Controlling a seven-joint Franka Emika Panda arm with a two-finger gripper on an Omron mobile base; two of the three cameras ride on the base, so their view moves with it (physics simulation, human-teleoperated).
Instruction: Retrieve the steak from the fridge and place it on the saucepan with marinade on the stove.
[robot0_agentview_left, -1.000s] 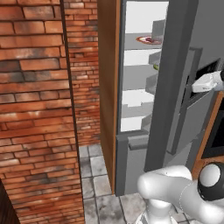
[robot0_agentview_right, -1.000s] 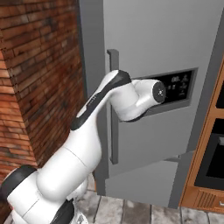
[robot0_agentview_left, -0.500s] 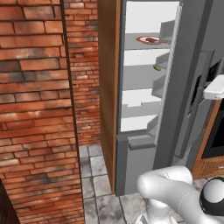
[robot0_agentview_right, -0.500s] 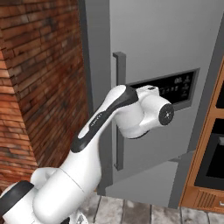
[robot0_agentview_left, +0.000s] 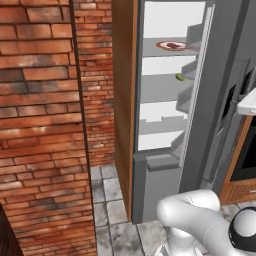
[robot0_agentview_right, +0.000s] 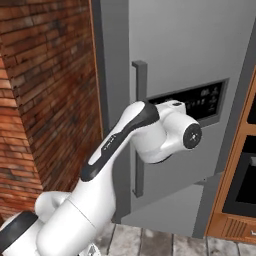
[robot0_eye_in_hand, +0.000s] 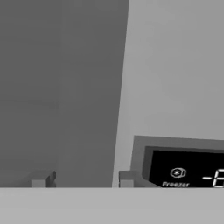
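My gripper (robot0_eye_in_hand: 83, 180) has its two tips apart on either side of the long grey vertical bar handle (robot0_eye_in_hand: 89, 87) of the tall grey stainless-steel fridge (robot0_agentview_left: 155, 185). The bar runs up between them. Whether the pads actually press on it I cannot tell. Just beside the handle sits the dark display panel (robot0_eye_in_hand: 188, 168) set into the grey door (robot0_agentview_right: 190, 50). My white arm reaches across the front of that door.

The door stands swung partly out, and past its edge the white interior with its shelves is in sight. The steak (robot0_agentview_left: 173, 45), a small flat dark red slab, lies on an orange-rimmed white plate (robot0_agentview_left: 161, 45) on the top shelf. A small green oval fruit (robot0_agentview_left: 180, 77) lies on the shelf below, well apart from it. A red brick wall (robot0_agentview_left: 40, 125) stands to the left, with a brown wooden side panel (robot0_agentview_left: 125, 100) between it and the fridge.

I judge the step in hand to be opening the fridge; nothing has been fetched yet. Next, the door needs to be wide enough for my arm to pass. Then I must let go of the bar, swing round the door's edge and reach high to the top shelf for the meat, avoiding the fruit.
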